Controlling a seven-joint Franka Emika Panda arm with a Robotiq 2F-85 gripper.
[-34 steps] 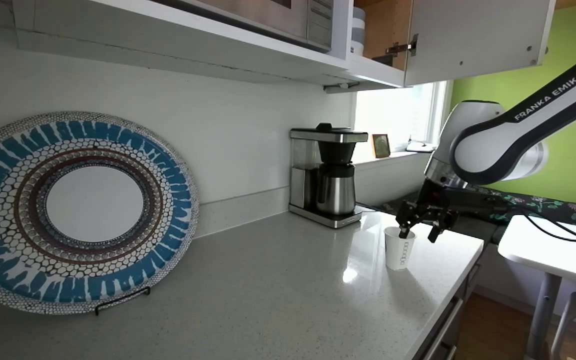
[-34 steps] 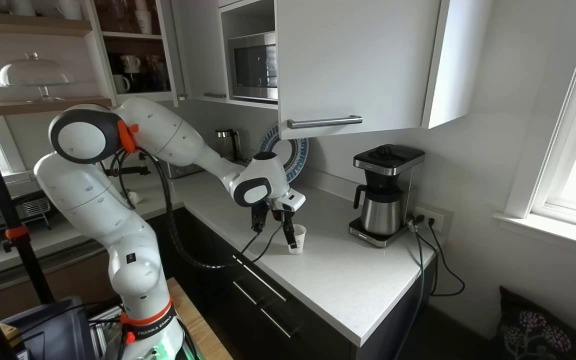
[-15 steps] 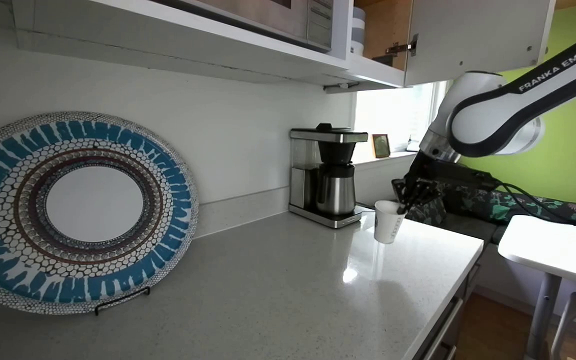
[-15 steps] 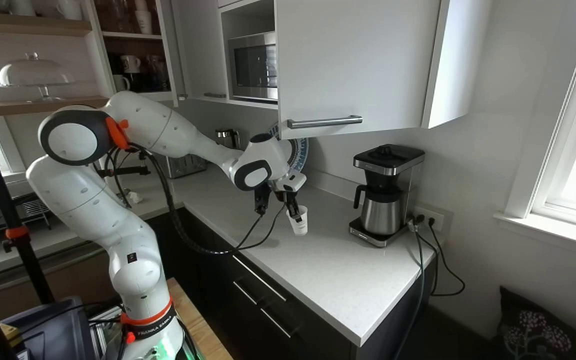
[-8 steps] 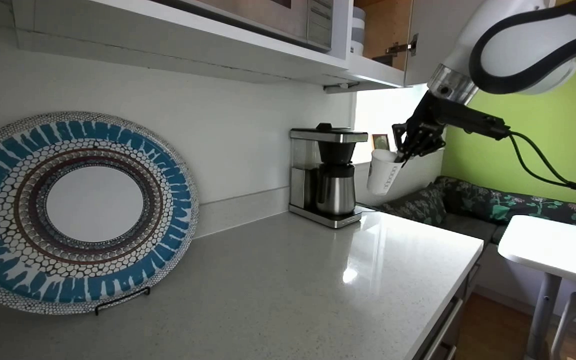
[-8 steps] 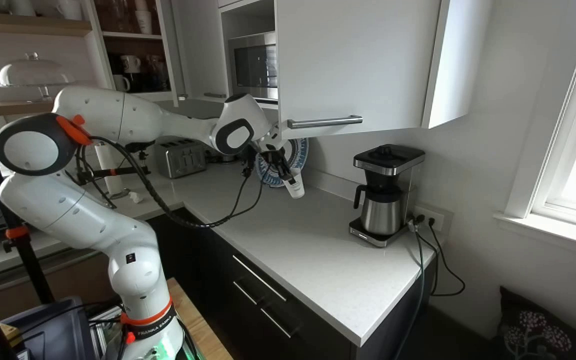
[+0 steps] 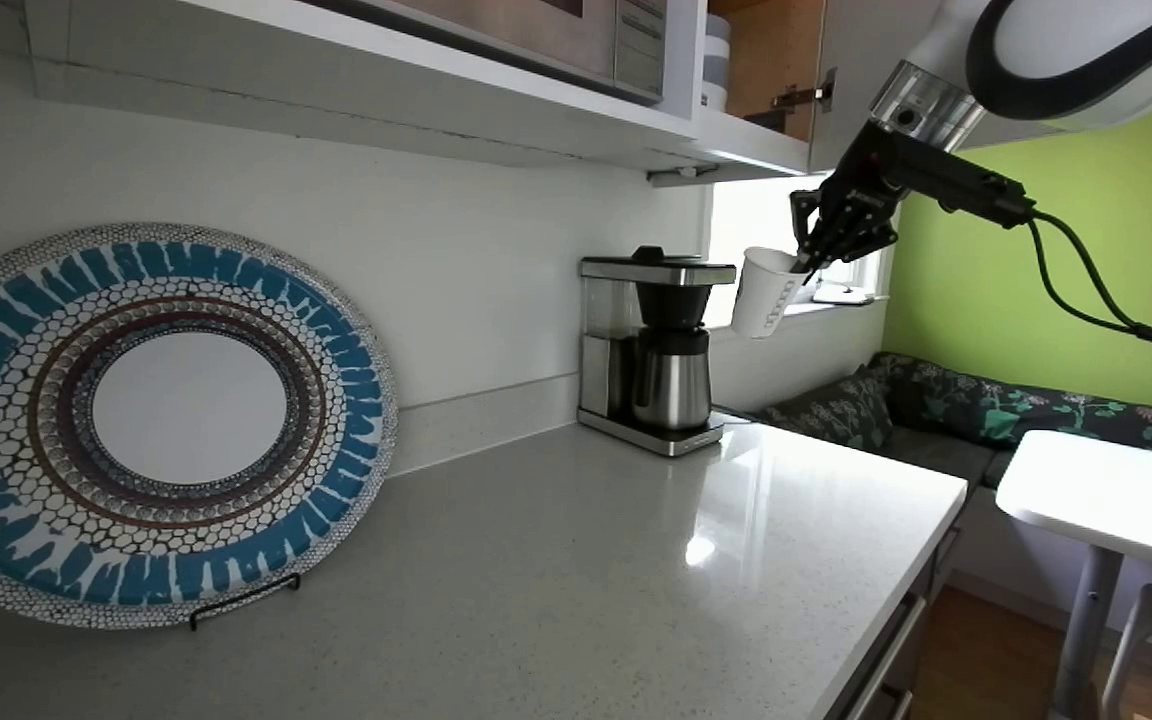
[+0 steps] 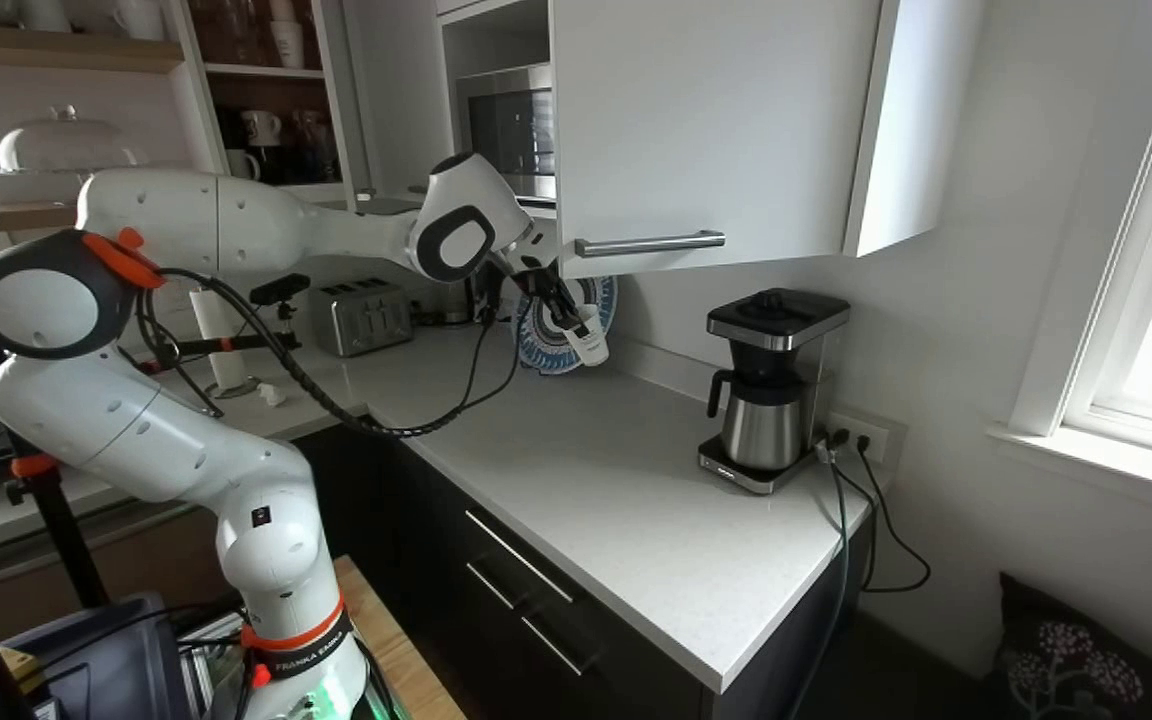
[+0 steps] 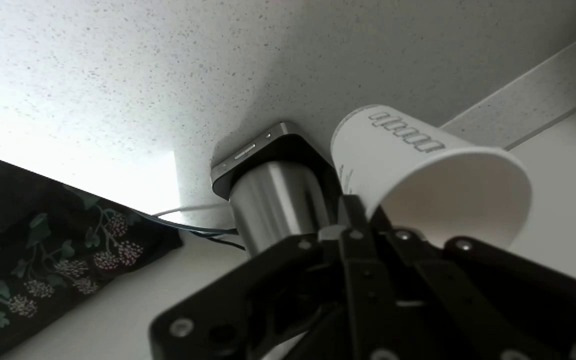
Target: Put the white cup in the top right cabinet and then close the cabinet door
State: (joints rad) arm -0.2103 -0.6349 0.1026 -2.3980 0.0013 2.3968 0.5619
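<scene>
I hold the gripper (image 7: 805,265) over the counter (image 7: 556,560), the white cup (image 7: 766,292) tilted in its pinch, lower than the top right cabinet (image 7: 751,138). The air between the coffee maker (image 8: 774,390) and the patterned plate (image 7: 191,408) gives me room; the coffee maker blocks the low way along the wall (image 7: 496,280), and the white shelf unit (image 7: 386,115) caps the space above. The cabinet door (image 8: 716,120) stands swung out, handle (image 8: 651,244) projecting, with my wrist (image 8: 526,242) close by its free edge; whether they touch I cannot tell. In an exterior view a banded container (image 7: 715,60) fills the left of the cabinet's opening, and a gap shows between it and the hinge (image 7: 804,96). Cables (image 8: 401,432) hang in a loop below the wrist.
</scene>
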